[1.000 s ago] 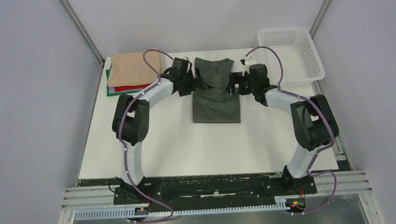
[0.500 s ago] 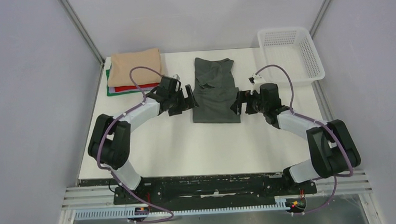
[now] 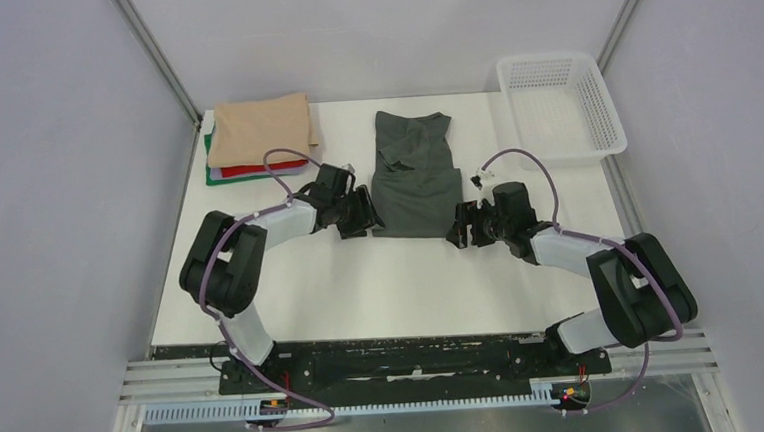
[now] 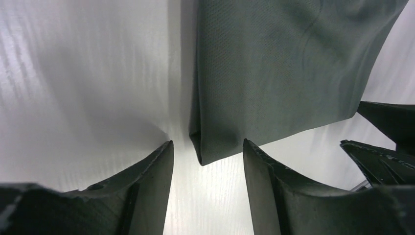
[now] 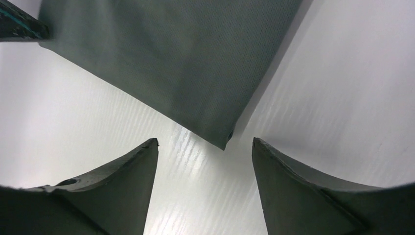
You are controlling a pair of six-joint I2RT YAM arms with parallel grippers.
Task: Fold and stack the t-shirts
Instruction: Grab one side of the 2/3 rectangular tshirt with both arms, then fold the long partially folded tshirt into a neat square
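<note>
The charcoal-grey t-shirt (image 3: 414, 184) lies folded on the bench (image 3: 382, 276). The left tool (image 3: 366, 213) and the right tool (image 3: 458, 228) are both partly open and closing, each straddling a near corner, gripping nothing.

white lattice basket (image 3: 560, 105) | far right corner | white table (image 3: 402, 275)

White table (image 3: 362, 277): charcoal t-shirt (image 3: 414, 179) lies at centre-rear. Stack of folded t-shirts (image 3: 258, 133), tan on top, at far-left corner; white lattice basket (image 3: 562, 115) at far-right corner.
</note>
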